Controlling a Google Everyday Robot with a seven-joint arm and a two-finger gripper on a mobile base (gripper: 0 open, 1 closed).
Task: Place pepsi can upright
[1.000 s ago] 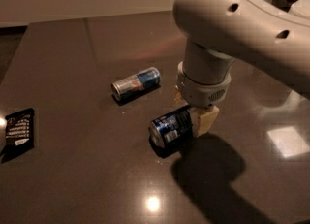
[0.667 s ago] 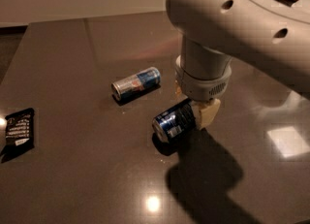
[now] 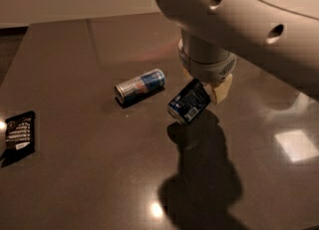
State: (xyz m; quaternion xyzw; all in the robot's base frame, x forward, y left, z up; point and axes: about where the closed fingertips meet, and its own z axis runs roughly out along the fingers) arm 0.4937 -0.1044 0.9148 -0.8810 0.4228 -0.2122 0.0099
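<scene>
Camera view: gripper hangs near desk centre, slightly toward the right edge, fingers clamped on the pepsi can. Can tilted (silver end lowest, pointing left). Desk is dark and glossy. Slim silver-and-blue can lies on its side nearby, leftward. Black packet at left edge.

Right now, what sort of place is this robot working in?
Probably a break-room or kitchen counter: a dark glossy worktop, a slim can lying on it, a dark packet at left. The gripper holds the pepsi can tilted above it.
</scene>
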